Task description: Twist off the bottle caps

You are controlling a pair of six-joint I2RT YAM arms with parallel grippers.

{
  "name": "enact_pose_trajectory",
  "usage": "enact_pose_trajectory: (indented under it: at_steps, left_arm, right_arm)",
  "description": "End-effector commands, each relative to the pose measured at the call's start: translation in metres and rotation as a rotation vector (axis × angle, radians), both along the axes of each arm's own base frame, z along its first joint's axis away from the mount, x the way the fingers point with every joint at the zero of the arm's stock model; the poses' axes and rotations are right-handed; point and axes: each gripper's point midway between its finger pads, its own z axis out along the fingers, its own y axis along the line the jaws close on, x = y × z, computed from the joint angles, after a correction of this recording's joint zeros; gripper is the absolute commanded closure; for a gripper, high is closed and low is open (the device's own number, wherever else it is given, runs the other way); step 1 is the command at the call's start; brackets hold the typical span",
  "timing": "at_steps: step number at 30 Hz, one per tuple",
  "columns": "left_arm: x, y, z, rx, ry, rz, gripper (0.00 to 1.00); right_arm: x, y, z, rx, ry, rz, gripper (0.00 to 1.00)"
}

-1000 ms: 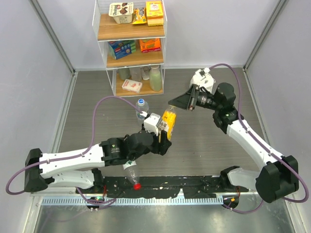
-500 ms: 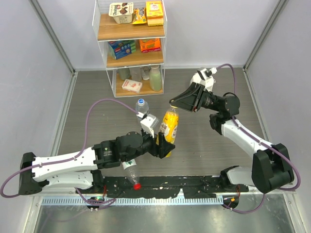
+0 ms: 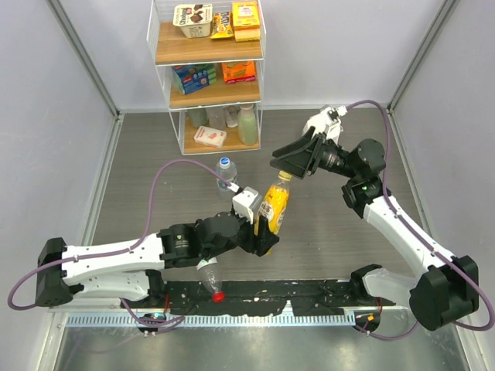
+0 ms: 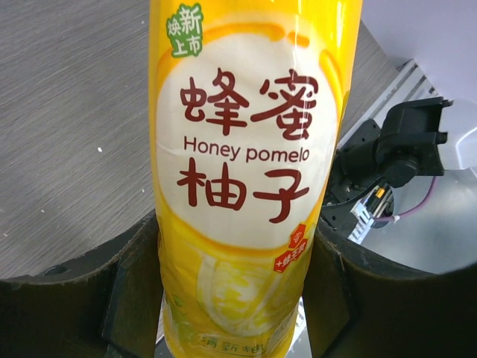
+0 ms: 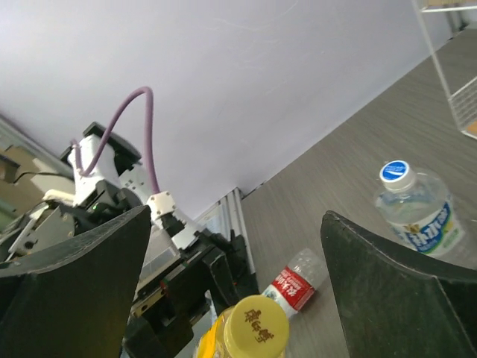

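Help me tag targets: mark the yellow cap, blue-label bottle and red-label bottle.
yellow cap (image 5: pixel 256 322), right wrist view, its top face.
blue-label bottle (image 5: pixel 428 221), right wrist view, its label.
red-label bottle (image 5: pixel 289 285), right wrist view, its label.

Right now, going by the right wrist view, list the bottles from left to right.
In order: yellow bottle → red-label bottle, lying on its side → blue-label bottle, standing upright.

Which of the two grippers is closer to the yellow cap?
The right. The right gripper hangs open just over the yellow cap; the left gripper clamps the yellow bottle lower down, on its label.
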Motion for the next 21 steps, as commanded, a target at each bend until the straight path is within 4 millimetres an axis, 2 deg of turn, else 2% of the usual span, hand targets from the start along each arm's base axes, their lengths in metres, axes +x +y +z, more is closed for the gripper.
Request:
enact_pose_trajectory:
  at_steps: [1,6,8,10,11,16,21]
  left_arm:
    - [0.003,-0.003,0.013,-0.007,-0.028,-0.001,1.0]
    - [0.014,0.006,0.005,0.05,-0.031,0.081,1.0]
    - [0.02,0.011,0.002,0.073,-0.033,0.123,1.0]
    - [0.028,0.017,-0.003,0.104,-0.039,0.186,1.0]
    - [0.032,0.021,-0.005,0.121,-0.04,0.215,1.0]
    - [0.045,0.031,-0.013,0.206,-0.065,0.317,1.0]
    - [0.053,0.038,-0.015,0.314,-0.112,0.415,1.0]
  right_arm:
    - [0.023,-0.009,0.005,-0.09,-0.009,-0.169,0.0]
    - [0.052,-0.027,-0.004,-0.204,0.071,-0.381,0.0]
    - [0.058,-0.036,-0.006,-0.249,0.104,-0.45,0.0]
    - [0.063,-0.043,0.001,-0.281,0.107,-0.514,0.0]
    - [0.062,-0.045,-0.008,-0.317,0.142,-0.534,0.0]
    - [0.063,-0.052,-0.01,-0.396,0.164,-0.649,0.0]
    - [0.061,-0.044,-0.02,-0.463,0.2,-0.677,0.0]
